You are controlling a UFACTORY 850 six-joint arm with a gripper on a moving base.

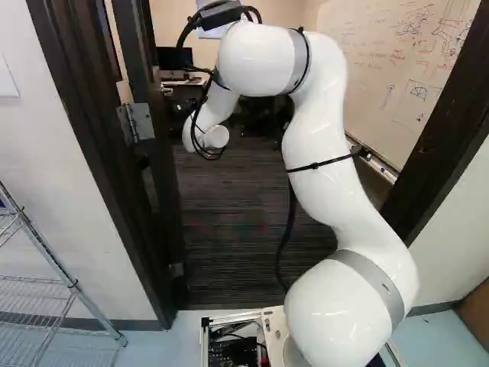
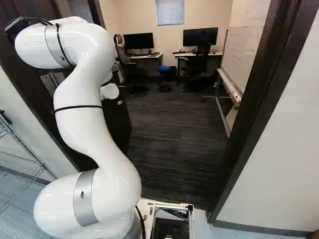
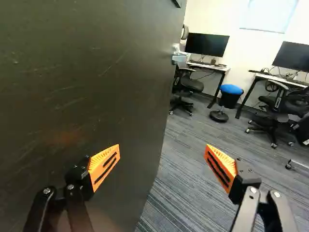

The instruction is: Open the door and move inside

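Observation:
The dark door [image 1: 164, 206] stands swung inward at the left side of the doorway in the left base view, with a metal hinge [image 1: 136, 122] at its frame. In the wrist view the door's flat face [image 3: 91, 63] fills the space ahead of and beside one finger, and its free edge runs between the two fingers. The gripper [image 3: 162, 149] is wide open there, holding nothing. One orange pad overlaps the door face in view; whether it touches cannot be told. The other has carpet behind it. In the base views I cannot make out the gripper beyond the arm's wrist.
Dark door frame [image 2: 254, 99] bounds the right side of the opening. Inside are carpet [image 2: 174, 139], desks with monitors [image 2: 199, 36], office chairs, a blue-topped stool [image 3: 231, 90] and a whiteboard [image 1: 405, 61] along the right wall. A wire rack [image 1: 46, 294] stands outside at the left.

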